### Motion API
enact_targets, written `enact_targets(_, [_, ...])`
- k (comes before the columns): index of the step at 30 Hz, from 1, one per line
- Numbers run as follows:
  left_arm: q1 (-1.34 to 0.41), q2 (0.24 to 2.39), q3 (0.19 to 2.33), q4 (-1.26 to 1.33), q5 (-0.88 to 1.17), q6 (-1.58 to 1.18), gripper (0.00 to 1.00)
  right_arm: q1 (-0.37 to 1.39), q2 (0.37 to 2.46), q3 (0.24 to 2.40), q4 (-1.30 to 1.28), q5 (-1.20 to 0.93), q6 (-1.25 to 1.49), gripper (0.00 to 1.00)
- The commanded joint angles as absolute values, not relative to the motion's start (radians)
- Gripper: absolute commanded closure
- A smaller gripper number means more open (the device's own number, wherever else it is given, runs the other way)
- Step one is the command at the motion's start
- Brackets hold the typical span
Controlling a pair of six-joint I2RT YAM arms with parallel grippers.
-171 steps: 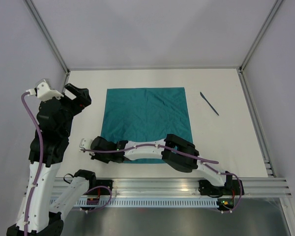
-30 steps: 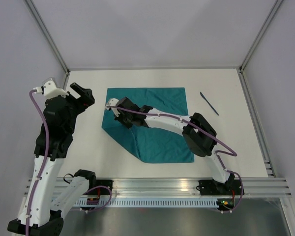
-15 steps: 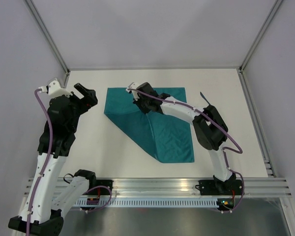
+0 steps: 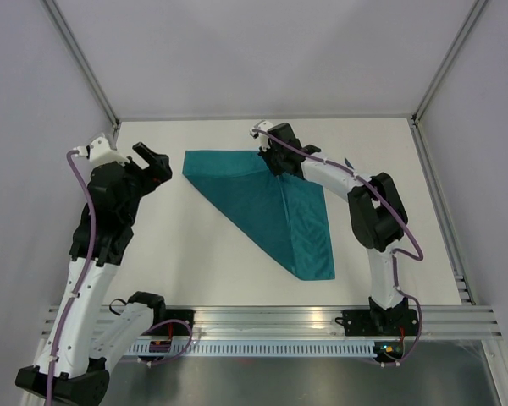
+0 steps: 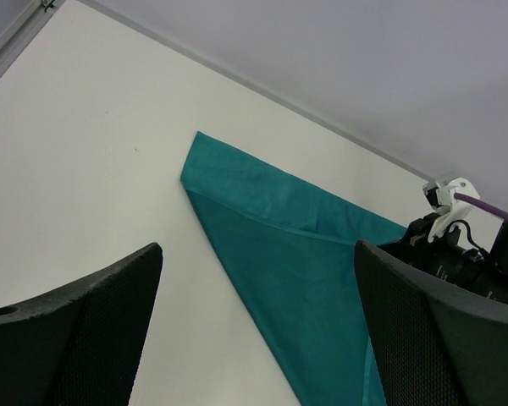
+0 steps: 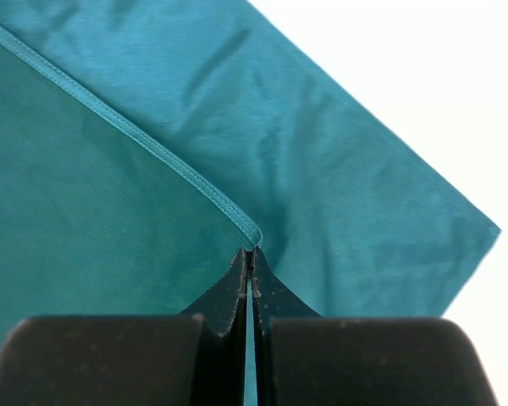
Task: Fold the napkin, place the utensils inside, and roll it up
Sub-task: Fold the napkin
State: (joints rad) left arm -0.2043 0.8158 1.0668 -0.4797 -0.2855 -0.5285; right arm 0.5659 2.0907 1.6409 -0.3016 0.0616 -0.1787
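The teal napkin point(image 4: 296, 222) lies on the white table, folded over along a diagonal into a rough triangle. My right gripper point(image 4: 273, 157) is at the napkin's far edge, shut on a hemmed corner point(image 6: 251, 239) that it holds over the lower layer. The left wrist view shows the napkin point(image 5: 322, 271) and the right gripper's body point(image 5: 457, 249). My left gripper point(image 4: 155, 165) is open and empty, raised left of the napkin's far left corner. A thin dark blue utensil point(image 4: 348, 161) lies to the right, mostly hidden behind my right arm.
A metal frame rail point(image 4: 436, 203) runs along the table's right side and another along the near edge point(image 4: 271, 317). Grey walls close the back and both sides.
My right gripper has carried the napkin's corner from the near left across to the far edge, turning the flat square into a diagonal fold. My left gripper has shifted slightly.
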Motion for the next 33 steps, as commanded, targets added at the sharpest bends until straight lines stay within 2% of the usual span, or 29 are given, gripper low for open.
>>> enact_targets(1, [-0.206,0.819,1.058,-0.434,-0.259,-0.520,0.03,0.534,2.045,1.640,-0.279,0.090,-0.199,1.00])
enact_targets(33, [-0.206,0.838,1.062,-0.430,-0.250,-0.522,0.03,0.324,2.098,1.738,-0.279,0.083,-0.232,1.00])
